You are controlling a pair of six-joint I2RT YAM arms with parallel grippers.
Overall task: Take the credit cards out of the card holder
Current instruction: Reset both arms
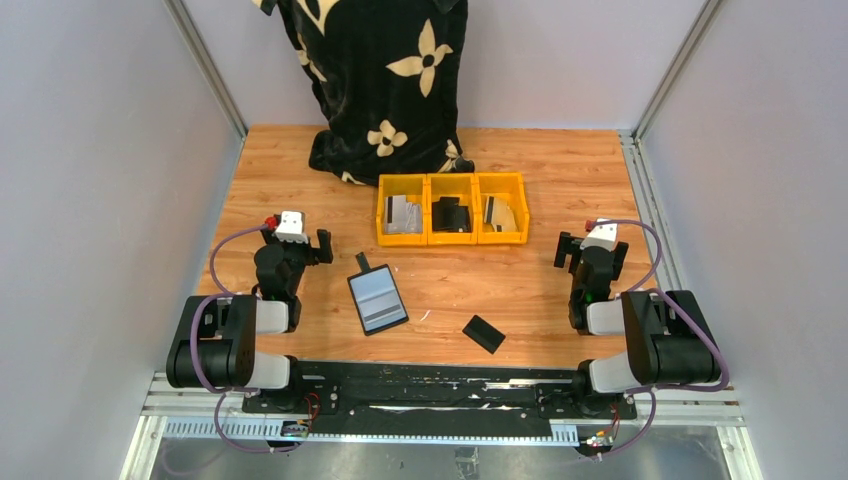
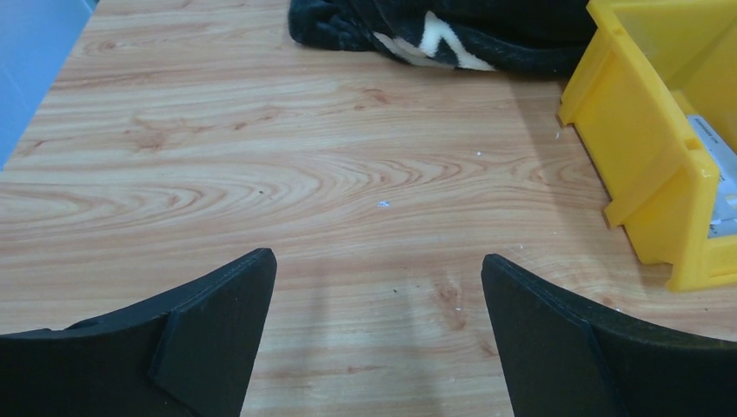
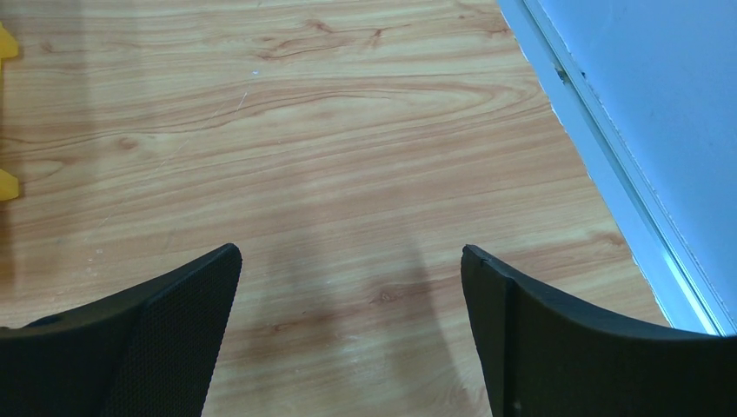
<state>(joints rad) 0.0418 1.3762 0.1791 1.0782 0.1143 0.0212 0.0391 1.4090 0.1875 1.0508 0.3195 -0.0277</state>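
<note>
The card holder (image 1: 377,298) lies open on the table between the arms, grey-blue striped inside up, its small tab (image 1: 361,262) at the far end. Pale cards (image 1: 402,213) stand in the left yellow bin, and more (image 1: 497,213) in the right one; one card's edge shows in the left wrist view (image 2: 717,165). I cannot tell whether any cards sit in the holder's slots. My left gripper (image 1: 296,243) (image 2: 378,287) is open and empty over bare wood left of the holder. My right gripper (image 1: 597,250) (image 3: 348,278) is open and empty far to the holder's right.
A row of three yellow bins (image 1: 452,236) stands behind the holder; its left end shows in the left wrist view (image 2: 643,139). A small plain black slab (image 1: 484,333) lies near the front edge. A black flowered cloth (image 1: 385,80) (image 2: 434,26) hangs at the back. Walls close both sides.
</note>
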